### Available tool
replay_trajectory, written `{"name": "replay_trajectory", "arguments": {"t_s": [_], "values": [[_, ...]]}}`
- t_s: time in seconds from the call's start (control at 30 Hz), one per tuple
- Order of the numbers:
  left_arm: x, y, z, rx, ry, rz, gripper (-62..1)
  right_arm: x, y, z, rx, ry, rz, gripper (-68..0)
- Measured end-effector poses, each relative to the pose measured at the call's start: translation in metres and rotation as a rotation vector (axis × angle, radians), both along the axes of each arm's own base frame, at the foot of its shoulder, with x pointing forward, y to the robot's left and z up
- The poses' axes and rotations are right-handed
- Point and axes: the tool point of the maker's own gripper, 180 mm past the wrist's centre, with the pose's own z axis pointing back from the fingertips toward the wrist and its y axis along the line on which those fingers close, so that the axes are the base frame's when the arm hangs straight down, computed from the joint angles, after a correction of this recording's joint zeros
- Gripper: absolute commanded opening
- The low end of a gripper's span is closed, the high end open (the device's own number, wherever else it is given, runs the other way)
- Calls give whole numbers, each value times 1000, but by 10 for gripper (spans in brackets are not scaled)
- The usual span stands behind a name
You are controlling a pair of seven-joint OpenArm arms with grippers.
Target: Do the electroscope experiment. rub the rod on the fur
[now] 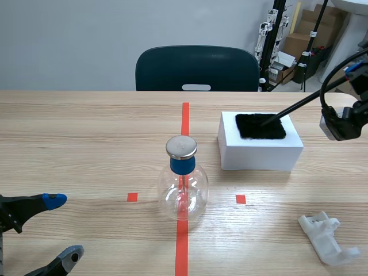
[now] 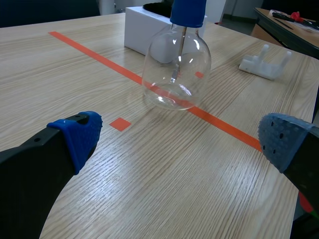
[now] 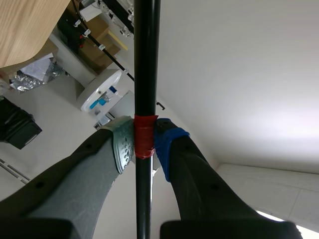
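Pale wood tabletop. Your right pincer pinches the thin black rod at the right edge, tip on the black fur patch. Left pincer spread, short of the clear glass flask.

No text, label, brand, number or sign can be read. The cardboard boxes in the background are too small to tell any print on them. The visible faces of the white box are plain, and so is the red tape band on the rod.
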Motion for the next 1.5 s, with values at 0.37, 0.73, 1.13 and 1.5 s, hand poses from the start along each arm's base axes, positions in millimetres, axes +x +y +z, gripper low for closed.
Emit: {"name": "replay_trajectory", "arguments": {"t_s": [0.37, 0.73, 1.13, 1.5], "values": [[0, 0, 0, 0, 0, 0, 14, -1, 25, 4, 31, -16, 125, -674], [0, 0, 0, -1, 0, 0, 14, -3, 29, 2, 20, 11, 151, -674], [0, 0, 0, 0, 0, 0, 14, -1, 11, 3, -8, 13, 43, -674], [0, 0, 0, 0, 0, 0, 14, 0, 15, 9, 3, -17, 68, -674]]}}
